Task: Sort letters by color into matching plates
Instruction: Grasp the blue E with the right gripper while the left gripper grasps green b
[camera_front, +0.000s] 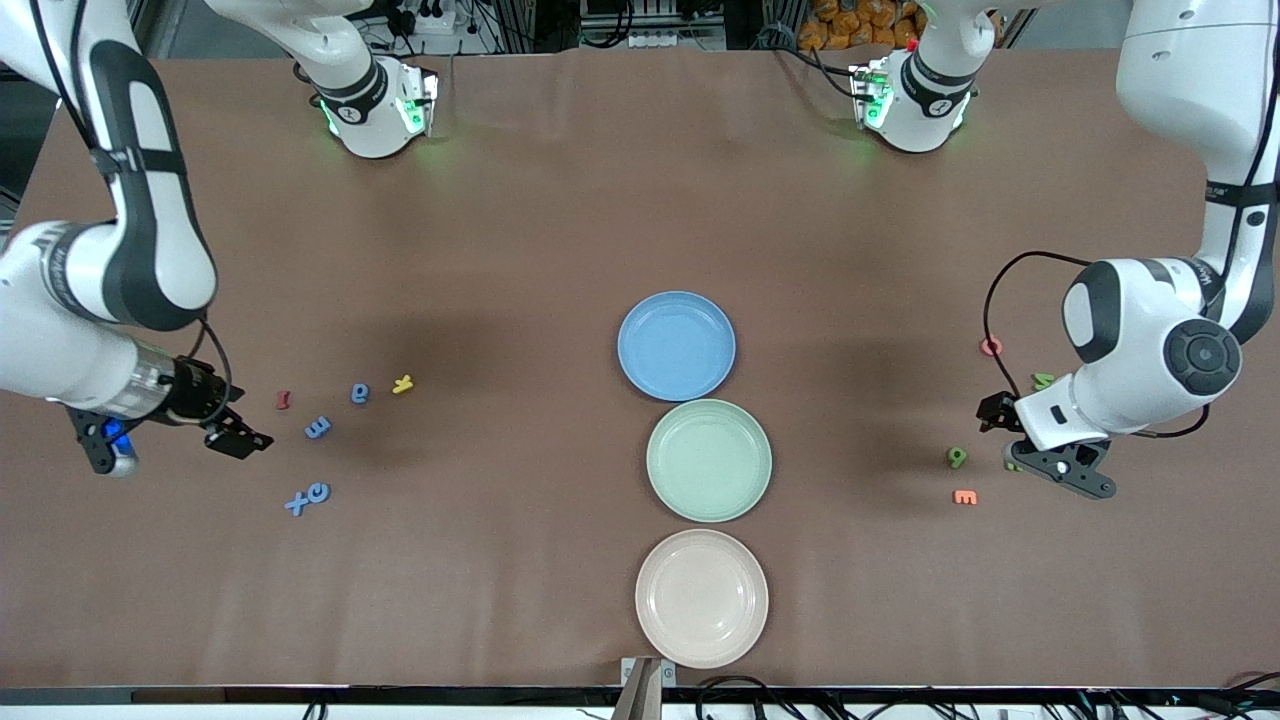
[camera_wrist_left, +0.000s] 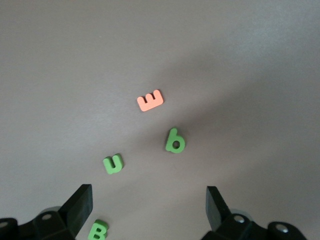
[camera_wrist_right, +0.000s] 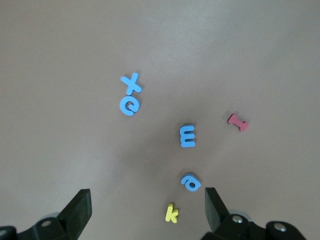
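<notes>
Sorting step: nothing is picked yet and both plates are bare, so I judge the first pick is in hand.
Clock: dial laid on the table, twelve toward my bases.
Left gripper (camera_front: 1010, 440): jaws wide apart and holding nothing, over the green letters.
Right gripper (camera_front: 165, 445): also spread and holding nothing, at nine o'clock of the blue letters.
Blue plate (camera_front: 677, 345): mid-table, at twelve o'clock of the green plate (camera_front: 709, 460).
Cream plate (camera_front: 702, 598): at six o'clock of the green one; not mine to fill.
Blue letters: e (camera_front: 360, 393), E (camera_front: 317, 427), and x (camera_front: 296, 503) touching c (camera_front: 318, 491), at nine o'clock of the plates.
Green letters: b (camera_wrist_left: 175, 141), u (camera_wrist_left: 113, 164) and B (camera_wrist_left: 98, 230), at three o'clock of the green plate.
Decoys: orange E (camera_wrist_left: 150, 100) near the b; yellow k (camera_wrist_right: 171, 213) and red I (camera_wrist_right: 238, 122) near the blues.
Doing it well: I should take a lone letter first, centre it between my fingers, and come straight down.
Risk: x and c touch, so closing on one may drag the other.
</notes>
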